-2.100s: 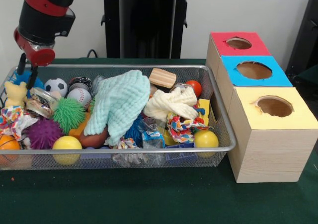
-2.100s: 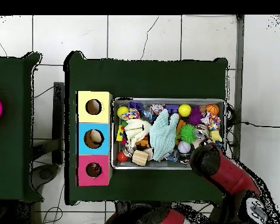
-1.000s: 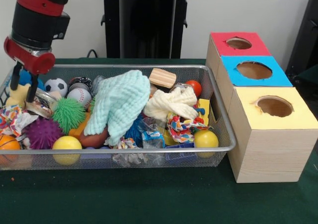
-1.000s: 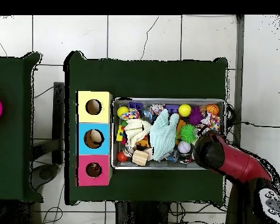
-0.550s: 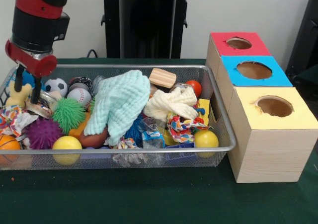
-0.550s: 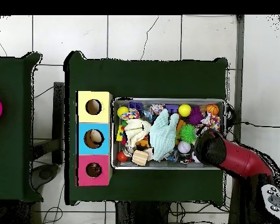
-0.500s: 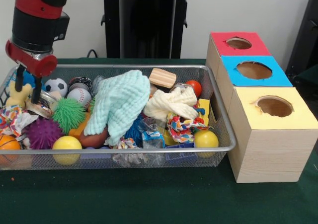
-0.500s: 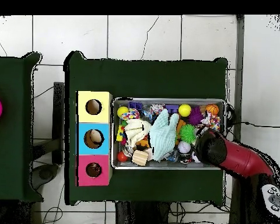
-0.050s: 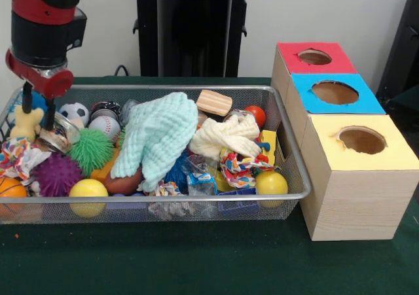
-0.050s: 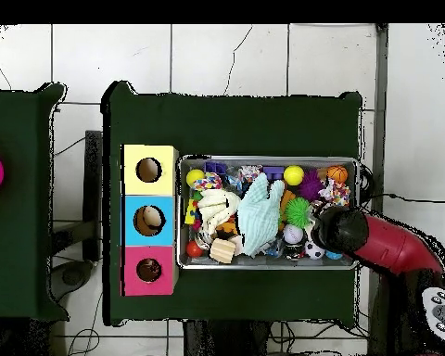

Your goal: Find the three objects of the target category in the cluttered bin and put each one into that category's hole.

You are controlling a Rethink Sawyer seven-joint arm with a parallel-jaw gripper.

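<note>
Two black fingers of the end effector [image 9: 37, 110] hang at the wire bin's [image 9: 196, 201] left end in the front view, set slightly apart around a yellow plush toy [image 9: 25, 122], and whether they actually pinch it cannot be told. Just beside them sits a clear, shiny round container [image 9: 57, 133], tipped on its side. Room is tight here: the mesh wall stands close on the left, and the soccer ball [image 9: 74, 112] and baseball [image 9: 105, 126] crowd in on the right. Below come a spiky green ball [image 9: 90, 150], a spiky purple ball [image 9: 57, 174], a smooth yellow ball [image 9: 88, 190] and an orange basketball [image 9: 11, 190] against the front rim. Across the middle lies a knitted mint cloth [image 9: 157, 137], a cream knotted rope [image 9: 226, 136] next to it, a wooden block [image 9: 214, 102] at the far wall. Right of the bin, touching it, stand three wooden boxes with round holes: yellow top [image 9: 361, 140], blue top [image 9: 335, 92], red top [image 9: 315, 57]. Open green tabletop [image 9: 196, 259] lies in front.

From overhead, the red arm [image 10: 384, 243] crosses the bin's right end.
</note>
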